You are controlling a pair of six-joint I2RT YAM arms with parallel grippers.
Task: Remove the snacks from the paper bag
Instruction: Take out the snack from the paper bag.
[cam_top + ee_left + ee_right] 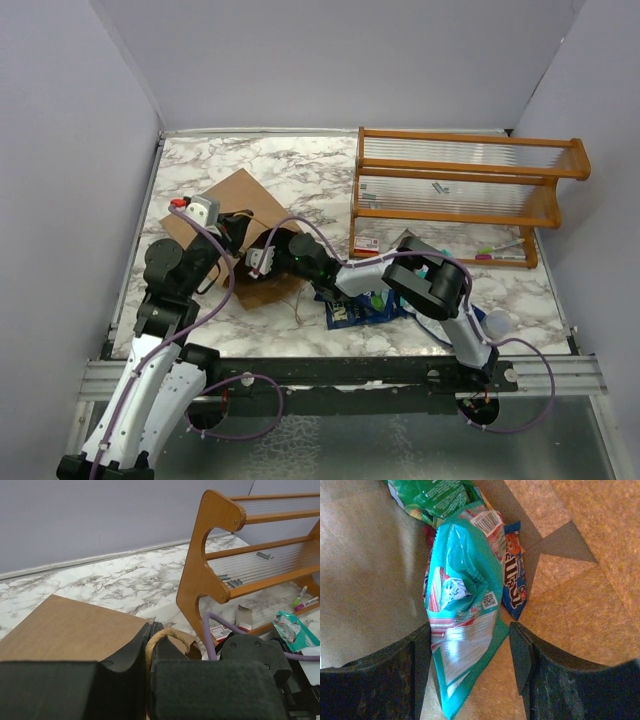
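Observation:
The brown paper bag [232, 200] lies on its side on the marble table; it also shows in the left wrist view [70, 625]. My left gripper [150, 632] is shut on the bag's twisted-paper handle [167, 632]. My right gripper [470, 655] is inside the bag, open, its fingers [520, 655] on either side of a teal packet [462, 625] without touching it. Behind the teal packet lie a green packet [432, 497], a pink-red one [490, 527] and a dark blue one [515, 582]. Outside the bag, a dark blue packet [350, 314] and a teal one [385, 298] lie under the right arm.
The orange-brown wooden rack [455, 195] stands at the back right, with a small red-and-white packet [365, 245], a grey card [405, 240] and markers [500, 250] at its foot. A white object [497, 322] sits near the right arm's base. Grey walls enclose the table.

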